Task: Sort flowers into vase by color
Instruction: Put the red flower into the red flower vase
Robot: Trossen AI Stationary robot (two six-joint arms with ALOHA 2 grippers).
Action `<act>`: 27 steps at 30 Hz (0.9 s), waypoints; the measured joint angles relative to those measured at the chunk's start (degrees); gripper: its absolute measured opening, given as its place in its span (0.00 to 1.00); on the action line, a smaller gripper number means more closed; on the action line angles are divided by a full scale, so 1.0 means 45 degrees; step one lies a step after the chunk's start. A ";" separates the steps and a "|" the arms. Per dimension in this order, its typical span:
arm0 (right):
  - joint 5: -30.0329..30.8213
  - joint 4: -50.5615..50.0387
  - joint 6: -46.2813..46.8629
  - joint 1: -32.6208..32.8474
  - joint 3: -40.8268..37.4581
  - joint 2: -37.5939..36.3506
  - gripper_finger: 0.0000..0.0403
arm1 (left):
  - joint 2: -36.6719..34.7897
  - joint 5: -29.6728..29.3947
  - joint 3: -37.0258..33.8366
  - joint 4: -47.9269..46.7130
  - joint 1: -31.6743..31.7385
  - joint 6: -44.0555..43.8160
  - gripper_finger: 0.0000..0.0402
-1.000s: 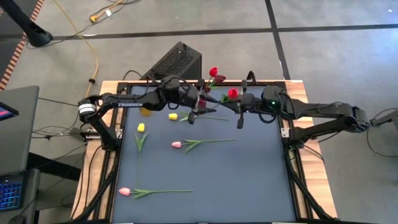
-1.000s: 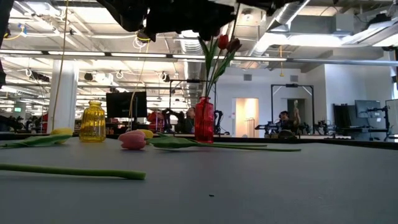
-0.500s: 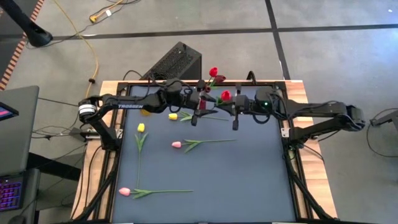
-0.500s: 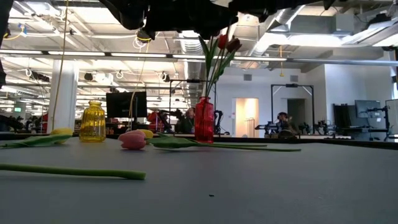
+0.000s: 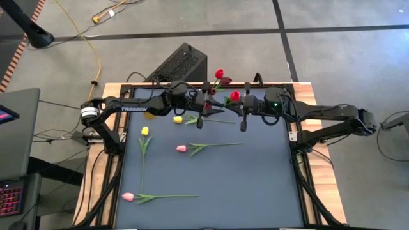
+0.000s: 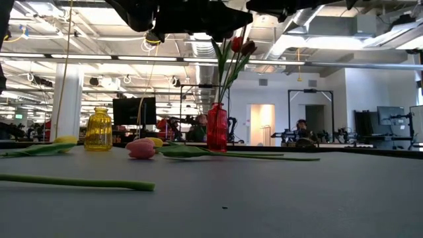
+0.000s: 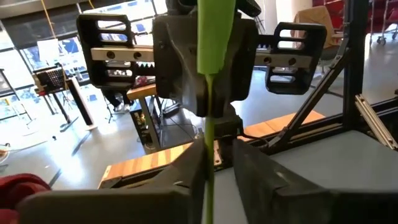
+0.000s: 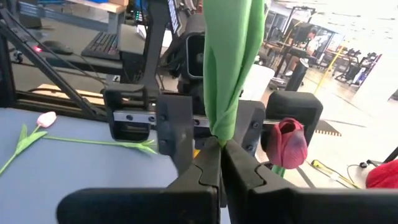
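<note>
With my right gripper [image 8: 219, 149] clamped on the red tulip's [image 5: 234, 96] green stem and my left gripper [image 7: 214, 163] closing on it too, I judged this a mid-air handover near the table's [image 5: 268, 185] far edge, next calling for one claw's release toward the red vase [image 6: 217, 127].

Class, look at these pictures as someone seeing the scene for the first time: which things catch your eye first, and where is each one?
At the table's far edge, the left gripper and right gripper meet, the right pinching one red tulip by its green stem, the left still closing on it. Just behind them a red vase already holds red and maroon tulips, with an empty yellow vase off to the left. Pink tulips and yellow tulips lie loose on the dark mat.
</note>
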 joint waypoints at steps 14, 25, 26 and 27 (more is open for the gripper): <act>-0.0638 0.0075 -0.0306 0.0370 0.0000 0.0017 0.29 | 0.0000 -0.0002 0.0000 0.0276 -0.0004 0.0209 0.00; -0.0619 -0.0648 -0.0430 0.0321 -0.0005 -0.0423 0.69 | -0.1289 -0.0036 0.0000 0.0322 0.0011 0.0515 0.00; -0.0614 -0.0704 -0.0432 0.0325 -0.0005 -0.0466 0.70 | -0.1468 -0.0039 0.0000 0.0245 0.0011 0.0515 0.00; -0.0606 -0.0773 -0.0432 0.0325 -0.0005 -0.0527 0.70 | -0.1645 -0.0034 0.0000 0.0153 0.0039 0.0520 0.00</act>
